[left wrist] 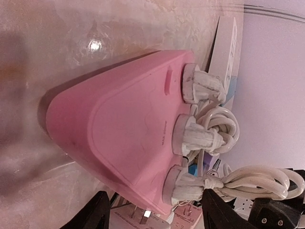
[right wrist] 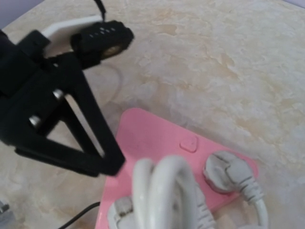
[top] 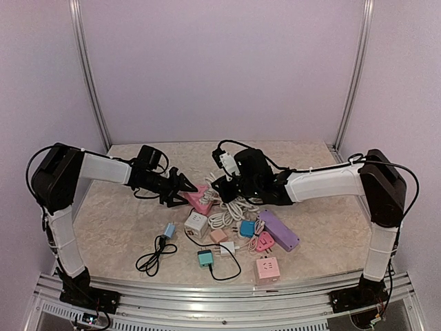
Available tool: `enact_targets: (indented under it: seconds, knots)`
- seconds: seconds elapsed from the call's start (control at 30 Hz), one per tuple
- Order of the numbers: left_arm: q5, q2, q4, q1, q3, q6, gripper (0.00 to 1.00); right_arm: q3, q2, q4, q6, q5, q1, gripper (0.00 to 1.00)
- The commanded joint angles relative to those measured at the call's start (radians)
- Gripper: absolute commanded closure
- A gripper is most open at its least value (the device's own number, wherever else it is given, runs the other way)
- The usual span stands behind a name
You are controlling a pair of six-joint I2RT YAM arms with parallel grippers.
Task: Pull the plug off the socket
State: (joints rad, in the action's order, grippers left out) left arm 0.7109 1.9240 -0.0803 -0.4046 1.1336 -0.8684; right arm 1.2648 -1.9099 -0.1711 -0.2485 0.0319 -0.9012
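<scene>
The left pincer [left wrist: 156,206] is spread wide around the pink socket [left wrist: 119,124] on the table [left wrist: 95,28]; it should squeeze and hold it down. Farther off, the right pincer [top: 223,185], clenched by the white plugs [left wrist: 200,138], should pull straight.

Smooth, satin-finished plastic, faintly scuffed, forms the pink socket block [left wrist: 119,138] lying between the jaws of the left gripper [left wrist: 155,212], themselves matt black plastic studded with bright metal screw heads [right wrist: 33,120]. Under the jaws, the marble-patterned worktop [left wrist: 95,28] is glossy enough to mirror a lamp. Just past the jaws, three white plugs [left wrist: 200,138] look like dull, slightly grimy moulded plastic, and their looped cords [left wrist: 257,179] appear smooth and rubbery.
</scene>
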Motion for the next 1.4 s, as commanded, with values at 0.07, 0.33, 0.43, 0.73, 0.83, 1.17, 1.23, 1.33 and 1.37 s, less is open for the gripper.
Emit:
enact_targets:
  seconds: [0.07,0.33,0.43,0.73,0.83,1.17,1.23,1.33,1.37]
  knots:
    - [0.011,0.071,-0.002,-0.036,0.058,-0.026,0.37,0.052,0.018,-0.118,-0.025,-0.028,-0.026,1.00]
    - [-0.035,0.087,-0.023,-0.050,0.058,-0.034,0.37,0.054,0.029,-0.123,-0.022,-0.028,-0.027,1.00]
    - [-0.030,0.102,-0.007,-0.054,0.064,-0.043,0.37,0.053,0.028,-0.125,-0.021,-0.028,-0.027,1.00]
    - [-0.106,0.125,0.023,-0.071,0.093,-0.049,0.45,0.039,0.039,-0.142,-0.034,-0.057,-0.028,1.00]
    - [-0.149,0.106,0.042,-0.075,0.087,-0.039,0.51,0.036,0.044,-0.139,-0.035,-0.059,-0.028,1.00]
    - [-0.270,-0.071,0.135,-0.083,0.018,0.046,0.78,-0.041,0.109,-0.142,-0.084,-0.019,-0.029,1.00]
    - [-0.282,-0.100,0.128,-0.086,0.022,0.076,0.84,-0.054,0.125,-0.133,-0.110,0.002,-0.028,0.97]
    - [-0.325,-0.143,0.102,-0.086,0.017,0.125,0.90,-0.080,0.157,-0.126,-0.150,0.021,-0.028,0.76]
    - [-0.346,-0.164,0.096,-0.087,0.010,0.141,0.91,-0.092,0.170,-0.125,-0.161,0.025,-0.027,0.66]
